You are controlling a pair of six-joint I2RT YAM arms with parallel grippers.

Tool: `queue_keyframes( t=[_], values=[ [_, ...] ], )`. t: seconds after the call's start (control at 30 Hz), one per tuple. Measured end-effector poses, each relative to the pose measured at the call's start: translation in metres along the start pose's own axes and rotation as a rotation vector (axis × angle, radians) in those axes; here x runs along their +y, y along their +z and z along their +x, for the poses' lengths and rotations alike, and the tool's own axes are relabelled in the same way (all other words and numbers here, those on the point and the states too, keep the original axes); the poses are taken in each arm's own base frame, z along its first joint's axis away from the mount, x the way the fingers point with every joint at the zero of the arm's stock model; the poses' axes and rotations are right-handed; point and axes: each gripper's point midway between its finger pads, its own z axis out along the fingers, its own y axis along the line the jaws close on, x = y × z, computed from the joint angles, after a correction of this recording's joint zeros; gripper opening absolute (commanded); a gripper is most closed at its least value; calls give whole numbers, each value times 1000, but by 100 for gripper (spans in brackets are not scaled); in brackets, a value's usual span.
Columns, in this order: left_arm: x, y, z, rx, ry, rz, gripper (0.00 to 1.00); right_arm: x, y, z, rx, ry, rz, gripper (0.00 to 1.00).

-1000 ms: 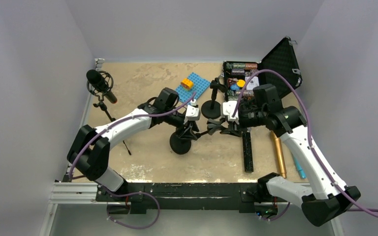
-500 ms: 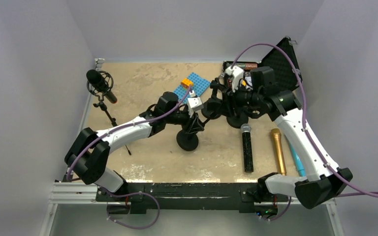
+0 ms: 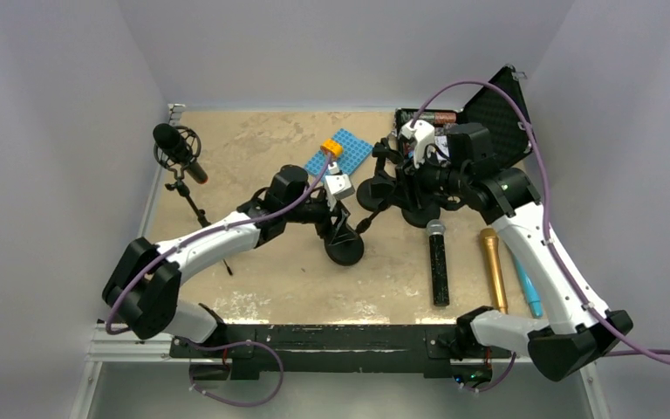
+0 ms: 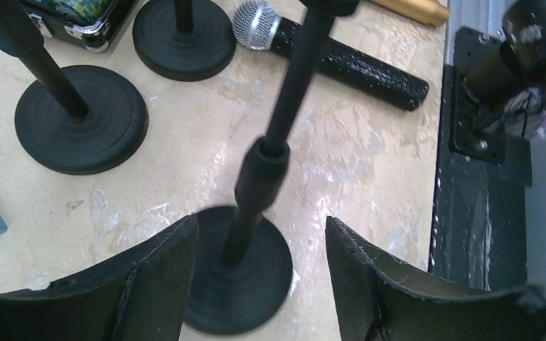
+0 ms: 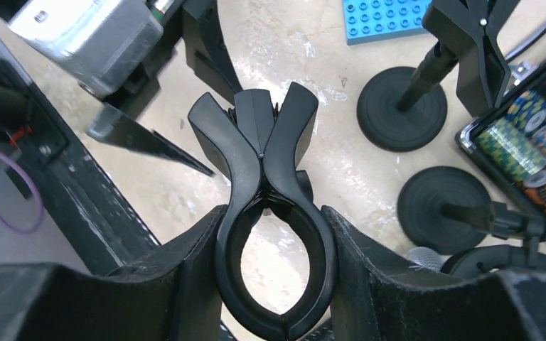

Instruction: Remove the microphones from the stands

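Note:
The black microphone with a silver grille lies flat on the table, apart from the stand; it also shows in the left wrist view. The stand has a round black base and a pole that leans up to the right. My left gripper is open, its jaws on either side of the pole low down, not touching it. My right gripper is shut on the stand's black clip. The clip's ring is empty.
Two more round-base stands stand just behind. A gold microphone and a blue one lie at the right. An open black case is at the back right, a blue brick plate at the back, and a tripod microphone at the left.
The stand's base has slid slightly right. My right gripper, still on the clip, moved back from the table's middle. The black microphone has stayed put.

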Motion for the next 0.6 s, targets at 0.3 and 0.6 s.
queue_keyframes(
  t=[0.3,0.6],
  values=[
    [-27,-61,-18,9,163,1,67,13,-20,-6,-21,-313,-78,0],
    [-42,-93,-79,-97,202,-32,67,33,-9,-10,-1,-461,-165,0]
  ],
)
